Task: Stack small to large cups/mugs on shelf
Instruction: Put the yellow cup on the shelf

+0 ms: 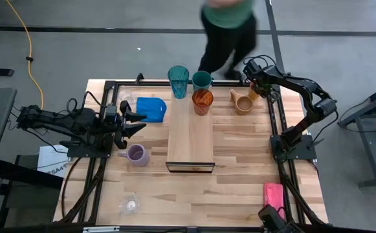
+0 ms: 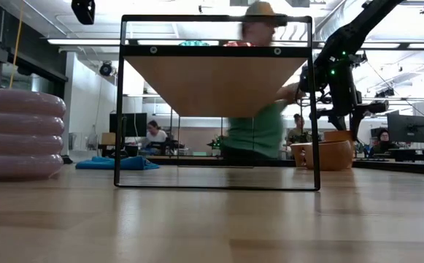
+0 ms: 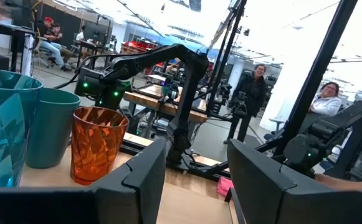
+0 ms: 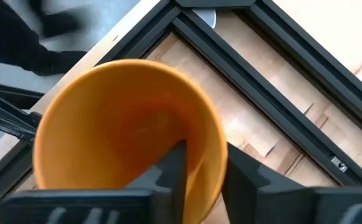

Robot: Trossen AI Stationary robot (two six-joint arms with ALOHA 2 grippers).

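- The lavender mug (image 2: 22, 135) sits closest to the low camera, on the tabletop left of the shelf and not yet stacked.
- The left gripper (image 1: 134, 124) waits near the table's left edge, just beside the blue cloth (image 1: 151, 108). Its fingers are spread and hold nothing.
- One clear glass (image 1: 131, 204) stands alone at the near left corner, well apart from everything else.
- The teal tumbler (image 1: 178, 81) and the dark green cup (image 1: 202, 80) stand side by side at the far edge. Neither is nested in the other.
- The shelf (image 1: 189, 145) shows a bare plank along most of its length. The orange cup (image 1: 202, 101) is at its far end; I cannot tell whether it is on the plank or just behind it.
- The tan mug (image 1: 242, 103) rests on the table right of the shelf. The right gripper (image 1: 255, 89) pinches the rim of a yellow cup beside it, one finger inside and one outside.
- By my reading the task is barely begun: no cup sits inside another.
- The pink sponge (image 1: 273, 192) lies at the near right, out of the way.
- A person (image 1: 228, 29) at the far edge is close to the right arm's path.
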